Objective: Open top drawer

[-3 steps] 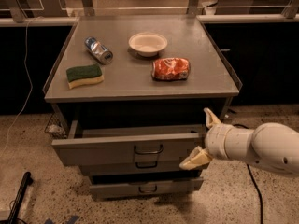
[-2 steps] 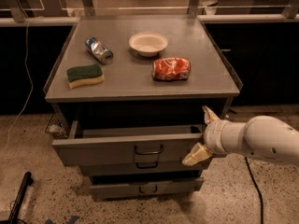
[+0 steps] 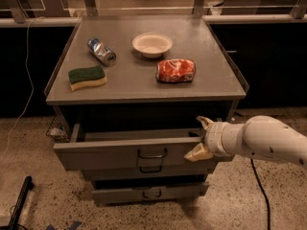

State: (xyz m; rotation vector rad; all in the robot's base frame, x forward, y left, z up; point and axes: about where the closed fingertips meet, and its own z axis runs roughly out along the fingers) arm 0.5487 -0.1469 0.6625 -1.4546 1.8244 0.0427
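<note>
Top drawer [image 3: 105, 153] partly out, gripper [image 3: 201, 138] at its right end

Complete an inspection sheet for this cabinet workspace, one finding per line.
Surface: grey cabinet top, flat, holding four loose items.
Job's things: top drawer pulled partly out; its handle is free.
Clutter: sponge, can on its side, white bowl, red crumpled pack.
Grippers: pincer open, at the top drawer's right end, one finger above the front, one before it.
Cables: white cable hangs at left; black cable on the floor at right.
Surroundings: speckled floor; two lower drawers beneath.
</note>
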